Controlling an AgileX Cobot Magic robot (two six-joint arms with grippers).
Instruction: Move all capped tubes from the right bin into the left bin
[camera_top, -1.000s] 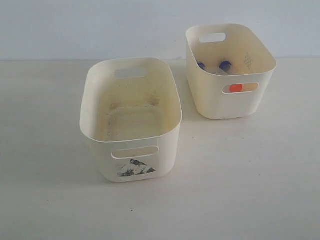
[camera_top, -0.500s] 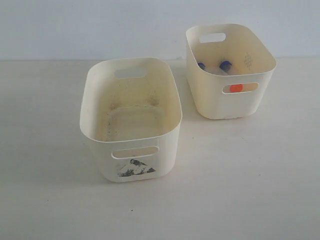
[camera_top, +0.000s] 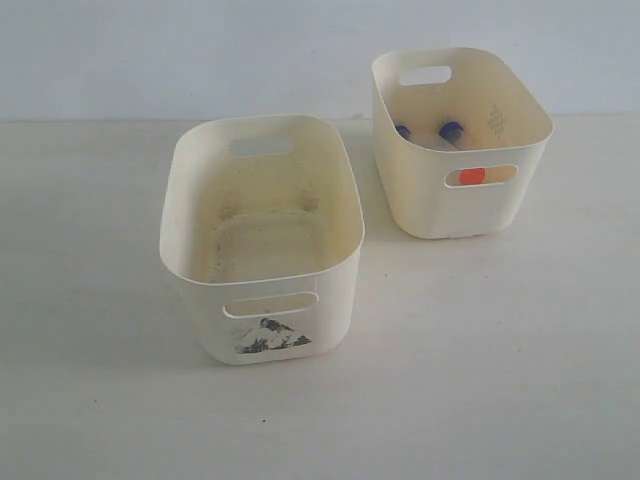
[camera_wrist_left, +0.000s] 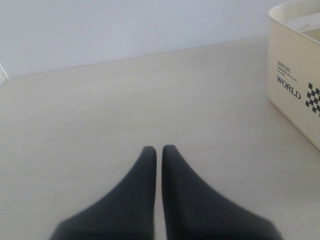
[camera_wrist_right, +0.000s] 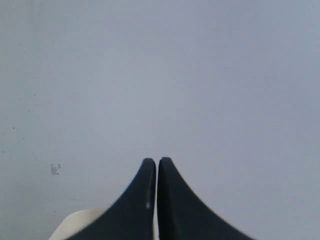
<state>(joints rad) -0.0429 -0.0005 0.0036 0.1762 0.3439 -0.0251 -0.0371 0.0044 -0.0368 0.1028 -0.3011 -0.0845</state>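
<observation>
Left bin (camera_top: 200, 300): grimy bottom bare, nothing delivered yet. Right bin (camera_top: 425, 205): capped tubes (camera_top: 450, 130) inside, two blue caps and one orange showing; all left to move. My left jaws, my right jaws: pressed together, empty

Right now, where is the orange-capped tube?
In the exterior view the orange-capped tube lies inside the right bin, upper right, its cap showing through the near handle slot, below two blue caps.

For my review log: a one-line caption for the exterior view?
Left bin empty; capped tubes, blue and orange, lie in the right bin.
</observation>
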